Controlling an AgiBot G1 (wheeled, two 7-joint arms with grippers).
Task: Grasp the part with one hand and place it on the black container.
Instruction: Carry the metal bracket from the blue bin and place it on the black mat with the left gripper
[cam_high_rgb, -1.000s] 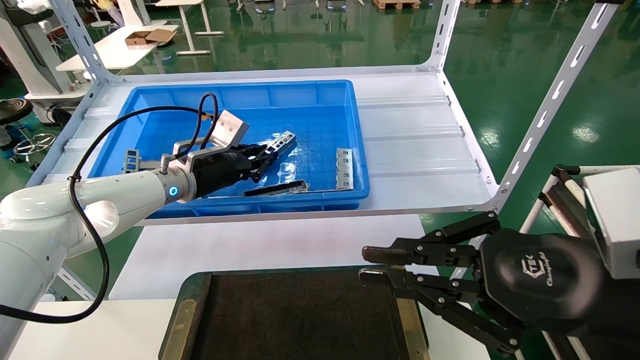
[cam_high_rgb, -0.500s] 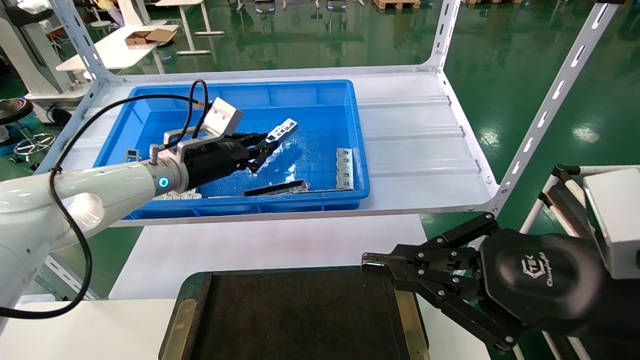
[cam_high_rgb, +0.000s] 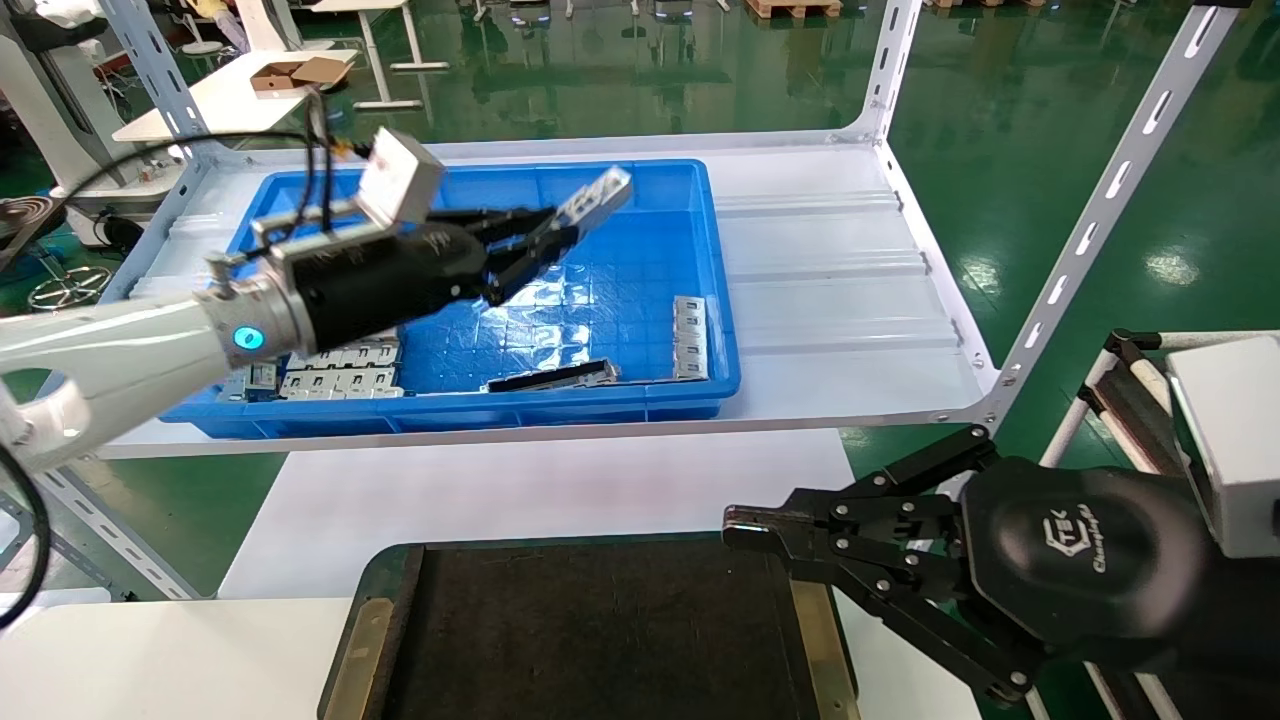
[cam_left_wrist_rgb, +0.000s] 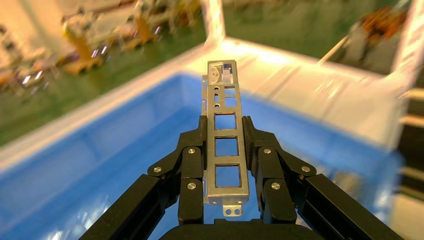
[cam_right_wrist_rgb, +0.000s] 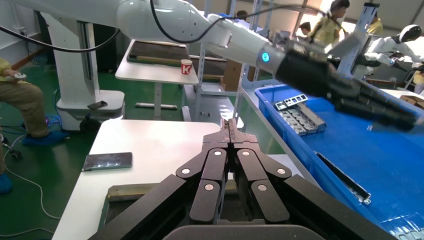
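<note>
- Left black jointed-finger gripper (cam_high_rgb: 545, 235) clamped on slim silver-grey windowed metal bar (cam_high_rgb: 592, 203), above deep blue plastic bin (cam_high_rgb: 700, 300).
- Risk: bar slipping sideways during transfer to flat matte-black tray (cam_high_rgb: 600, 630).
- Right gripper (cam_high_rgb: 745, 530) pressed together, parked beside tray; collision possible.

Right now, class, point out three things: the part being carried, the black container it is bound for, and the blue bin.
part (cam_left_wrist_rgb: 226, 150), left wrist view, on the bar's frame between two square windows.
black container (cam_high_rgb: 600, 640), head view, on its bare matte floor.
blue bin (cam_high_rgb: 690, 398), head view, on its front wall.
</note>
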